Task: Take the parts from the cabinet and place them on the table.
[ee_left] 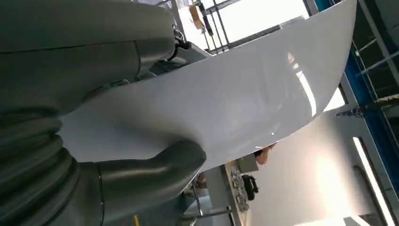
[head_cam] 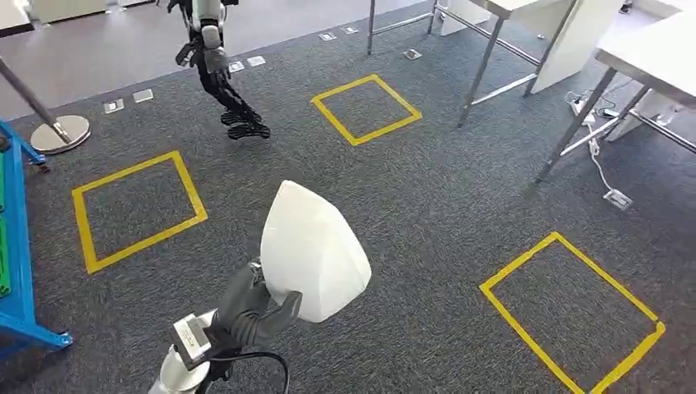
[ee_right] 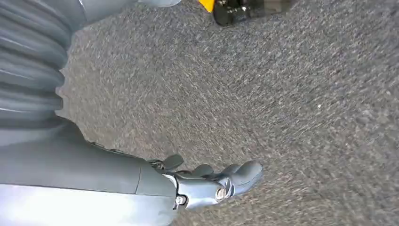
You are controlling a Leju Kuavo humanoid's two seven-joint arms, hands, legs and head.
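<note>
My left hand (head_cam: 250, 310) grips a glossy white curved shell part (head_cam: 312, 250) by its lower edge and holds it up over the grey carpet. In the left wrist view the thumb (ee_left: 155, 167) presses on the white part (ee_left: 235, 103), which spans most of the picture. My right hand (ee_right: 207, 181) hangs over the carpet with its fingers loosely extended and nothing in them. The white tables (head_cam: 648, 57) stand at the far right.
Yellow tape squares (head_cam: 135, 209) mark the carpet at left, centre back and right. A blue cabinet frame (head_cam: 16, 271) stands at the left edge. Another humanoid robot (head_cam: 217, 70) stands at the back. Cables and a power strip (head_cam: 603, 176) lie under the right table.
</note>
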